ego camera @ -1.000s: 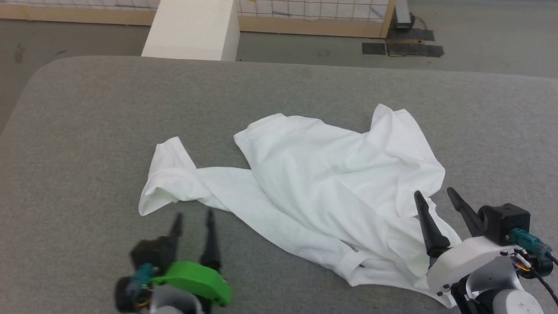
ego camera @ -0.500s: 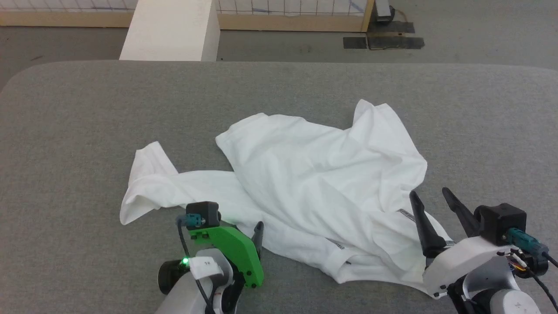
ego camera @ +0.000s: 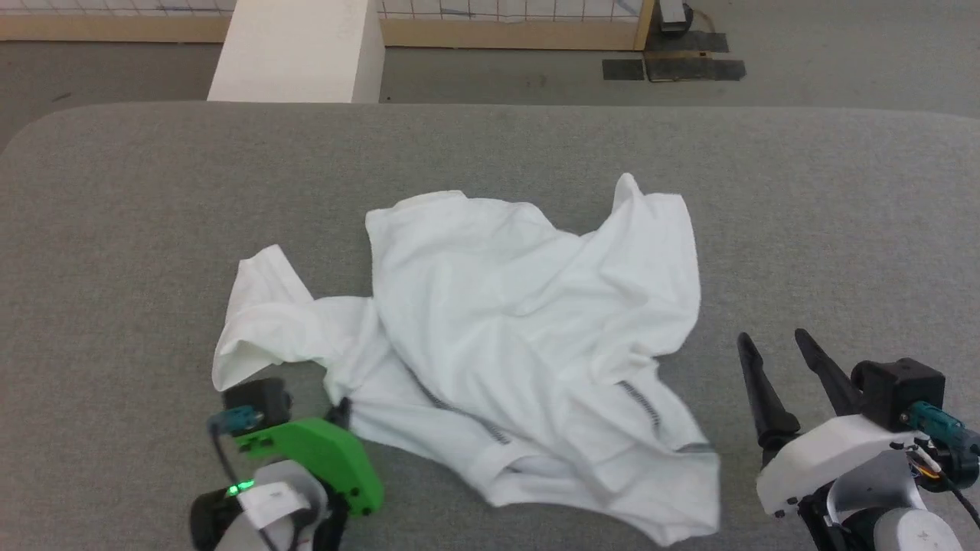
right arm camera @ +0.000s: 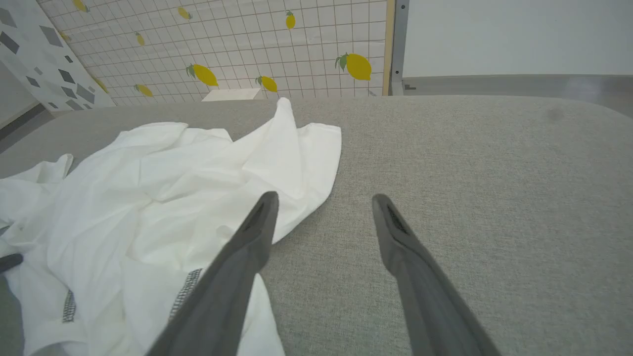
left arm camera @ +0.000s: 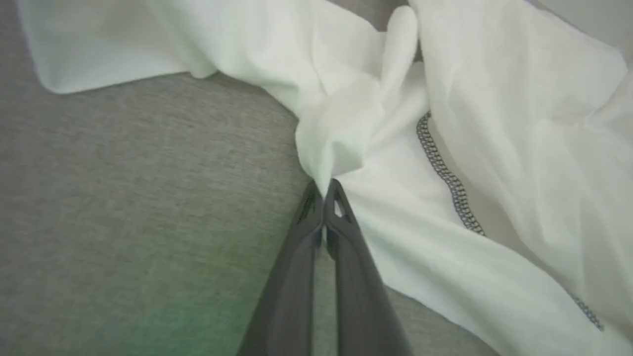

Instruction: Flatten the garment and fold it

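Observation:
The garment (ego camera: 521, 329) is a white, crumpled shirt lying on the grey table (ego camera: 153, 191), with grey zigzag stitching showing near its front edge. One sleeve trails off to the left. My left gripper (ego camera: 342, 409) is at the garment's front left edge. In the left wrist view its fingers (left arm camera: 324, 184) are shut on a pinched fold of the garment (left arm camera: 494, 123). My right gripper (ego camera: 770, 335) stands open over bare table just right of the cloth. In the right wrist view the right gripper (right arm camera: 324, 197) holds nothing, and the garment (right arm camera: 163, 188) lies to its left.
A white box (ego camera: 298, 50) stands beyond the table's far edge at the left. A wood-framed grid panel (ego camera: 498, 30) and black floor patches (ego camera: 674, 69) lie behind it. Bare grey table spreads to the right and far side of the cloth.
My left gripper went from open to shut on a fold of the garment and dragged the cloth leftward. The garment slid out from under the right gripper, and grey stitching came into sight.

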### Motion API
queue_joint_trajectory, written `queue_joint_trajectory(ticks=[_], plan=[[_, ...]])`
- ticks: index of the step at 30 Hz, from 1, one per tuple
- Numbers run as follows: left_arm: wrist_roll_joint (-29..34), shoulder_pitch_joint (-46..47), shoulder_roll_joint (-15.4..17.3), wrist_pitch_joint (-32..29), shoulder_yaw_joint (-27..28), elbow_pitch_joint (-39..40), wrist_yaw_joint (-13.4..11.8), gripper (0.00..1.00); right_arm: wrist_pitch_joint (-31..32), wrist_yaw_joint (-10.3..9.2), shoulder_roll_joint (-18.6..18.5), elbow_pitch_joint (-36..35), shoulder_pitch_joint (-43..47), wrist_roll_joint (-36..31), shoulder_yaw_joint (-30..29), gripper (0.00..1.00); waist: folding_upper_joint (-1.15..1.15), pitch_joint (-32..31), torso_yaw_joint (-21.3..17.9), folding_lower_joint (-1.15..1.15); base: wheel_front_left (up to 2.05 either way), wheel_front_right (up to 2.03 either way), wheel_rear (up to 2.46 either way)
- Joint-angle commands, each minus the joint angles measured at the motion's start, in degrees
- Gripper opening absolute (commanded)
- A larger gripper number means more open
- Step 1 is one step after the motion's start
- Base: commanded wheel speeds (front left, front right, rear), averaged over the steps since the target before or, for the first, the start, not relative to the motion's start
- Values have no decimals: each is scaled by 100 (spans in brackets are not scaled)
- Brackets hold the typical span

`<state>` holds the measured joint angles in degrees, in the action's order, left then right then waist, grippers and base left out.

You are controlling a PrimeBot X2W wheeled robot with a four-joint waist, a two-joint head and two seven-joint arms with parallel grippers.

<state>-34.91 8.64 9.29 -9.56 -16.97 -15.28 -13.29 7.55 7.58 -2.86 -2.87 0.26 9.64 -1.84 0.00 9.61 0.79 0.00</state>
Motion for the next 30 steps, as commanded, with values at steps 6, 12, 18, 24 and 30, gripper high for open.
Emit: queue_joint_trajectory(ticks=[6, 12, 18, 24, 30], plan=[[-207, -778, 562, 290, 721, 493, -375, 0, -6, -9, -2, -2, 41, -12, -4, 100, 0, -132, 344, 0, 0, 0, 0], [-178, -950, 548, 983, 958, 750, -333, 100, 48, -9, -2, -15, -88, -58, 330, 100, 0, -110, 612, 0, 0, 0, 0], [79, -774, 275, 2053, 902, 749, -159, 100, 320, -9, -2, 98, -455, -192, 897, 100, 0, 17, 918, 0, 0, 0, 0], [723, -416, -120, 2450, 989, 774, 78, 100, 1238, -9, -2, 889, -1078, -433, 1257, 100, 0, 261, 1352, 0, 0, 0, 0], [1260, -404, -501, 2454, 1280, 973, 440, 100, 2358, -9, -48, 1727, -1507, -708, 1305, 100, 0, 427, 1637, 0, 0, 0, 0]])
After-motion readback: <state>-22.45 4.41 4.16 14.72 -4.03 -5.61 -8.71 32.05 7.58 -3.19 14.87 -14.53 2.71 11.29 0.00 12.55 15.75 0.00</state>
